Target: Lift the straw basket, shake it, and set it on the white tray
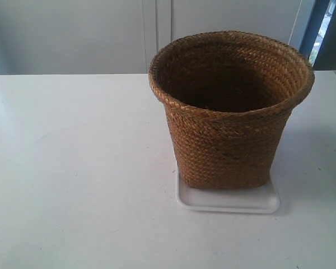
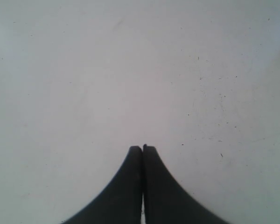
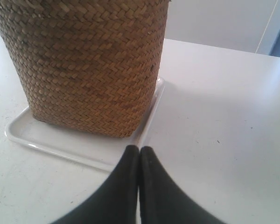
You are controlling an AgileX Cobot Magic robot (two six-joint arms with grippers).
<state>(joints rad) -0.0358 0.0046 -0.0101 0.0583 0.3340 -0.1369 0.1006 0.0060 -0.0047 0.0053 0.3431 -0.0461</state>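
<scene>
Brown braided straw makes up the straw basket (image 1: pixel 229 112), which stands upright on the white tray (image 1: pixel 231 202) with its squarish base inside the low rim and its wide round mouth flaring above. In the exterior view the basket covers most of the tray, and only a bare glossy strip shows along the edge nearest the camera. Both rest on a white table (image 1: pixel 73 168). The right gripper (image 3: pixel 139 149) has its two dark fingers pressed flat together with nothing between them. Its tips point at the tray's rim, close to a rounded corner. Whether they touch that rim cannot be told. Just beyond the tips lies a narrow band of bare tray, and past that rises the woven wall of the basket, near the fingers but apart from them. The left gripper (image 2: pixel 143 148) is likewise closed tip to tip and holds nothing. Ahead of its fingers and to either side lies only the pale, faintly speckled table surface.
</scene>
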